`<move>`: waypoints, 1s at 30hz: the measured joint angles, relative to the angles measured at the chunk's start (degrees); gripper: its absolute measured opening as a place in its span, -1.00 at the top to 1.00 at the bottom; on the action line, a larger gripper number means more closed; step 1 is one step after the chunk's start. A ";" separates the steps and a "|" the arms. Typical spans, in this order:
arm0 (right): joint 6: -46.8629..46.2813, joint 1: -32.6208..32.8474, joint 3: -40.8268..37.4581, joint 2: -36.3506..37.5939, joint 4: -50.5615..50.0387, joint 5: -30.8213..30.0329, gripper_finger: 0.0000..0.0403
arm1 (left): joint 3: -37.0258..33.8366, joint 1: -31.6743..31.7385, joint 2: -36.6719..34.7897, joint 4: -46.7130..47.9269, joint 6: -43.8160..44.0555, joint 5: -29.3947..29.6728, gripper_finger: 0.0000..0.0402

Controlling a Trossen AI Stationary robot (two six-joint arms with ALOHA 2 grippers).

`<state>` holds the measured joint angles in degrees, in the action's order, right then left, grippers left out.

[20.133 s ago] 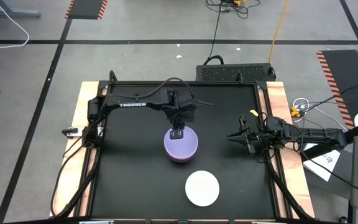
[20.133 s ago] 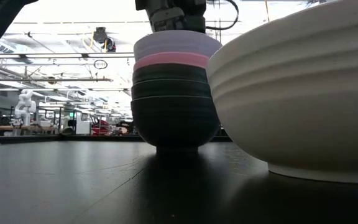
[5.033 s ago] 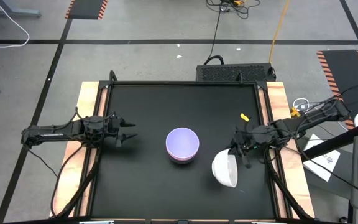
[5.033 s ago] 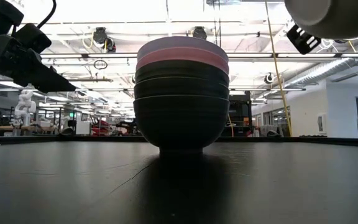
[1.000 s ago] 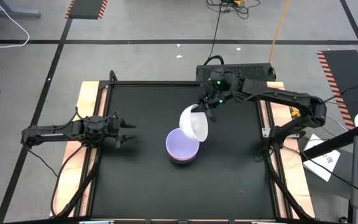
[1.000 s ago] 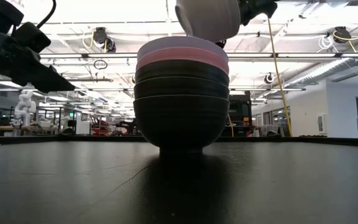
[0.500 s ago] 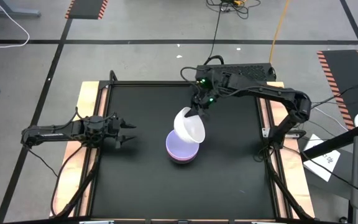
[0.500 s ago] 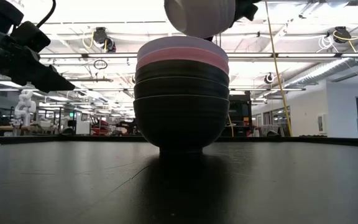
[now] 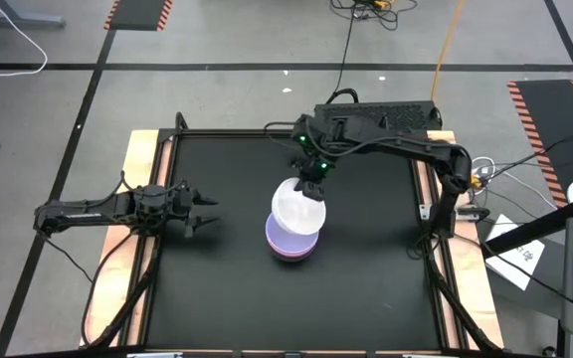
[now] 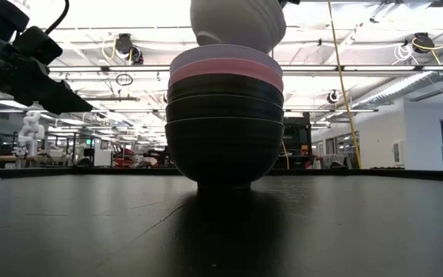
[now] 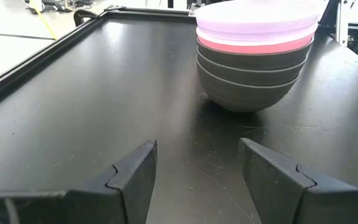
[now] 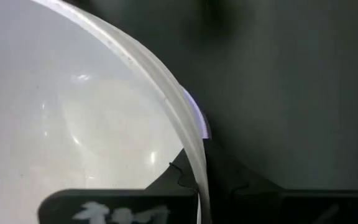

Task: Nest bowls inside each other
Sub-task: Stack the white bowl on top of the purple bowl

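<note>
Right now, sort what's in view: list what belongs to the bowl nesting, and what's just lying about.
Part of the job:
- white bowl, pinched at its rim by the shut right claw, held above the stack
- stack of nested bowls: lavender on top, pink, then black ones
- left claw, open, waiting at the table's left edge

Just lying about:
- black box behind the table
- cables beside the table, at its right

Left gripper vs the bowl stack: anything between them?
Nothing. In the left wrist view only bare black tabletop lies between the open left gripper and the bowl stack.
</note>
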<state>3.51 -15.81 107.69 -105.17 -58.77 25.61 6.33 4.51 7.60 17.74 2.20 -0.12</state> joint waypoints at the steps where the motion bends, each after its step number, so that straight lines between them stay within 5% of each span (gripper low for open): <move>1: -0.54 0.23 1.28 -0.52 -1.37 -0.26 1.00 | 0.00 0.00 0.00 -0.01 0.00 0.00 -0.14; 11: -4.38 2.57 8.80 -6.63 -8.70 -0.03 1.00 | 0.00 0.00 0.00 -0.01 0.00 -0.30 -0.14; 30: -6.89 2.80 9.24 -10.39 -12.87 -0.47 1.00 | 0.00 -0.04 0.00 0.00 -0.17 -1.40 -0.14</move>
<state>-3.38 -13.02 116.92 -115.56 -71.64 25.14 6.33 4.47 7.60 17.74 2.02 -1.52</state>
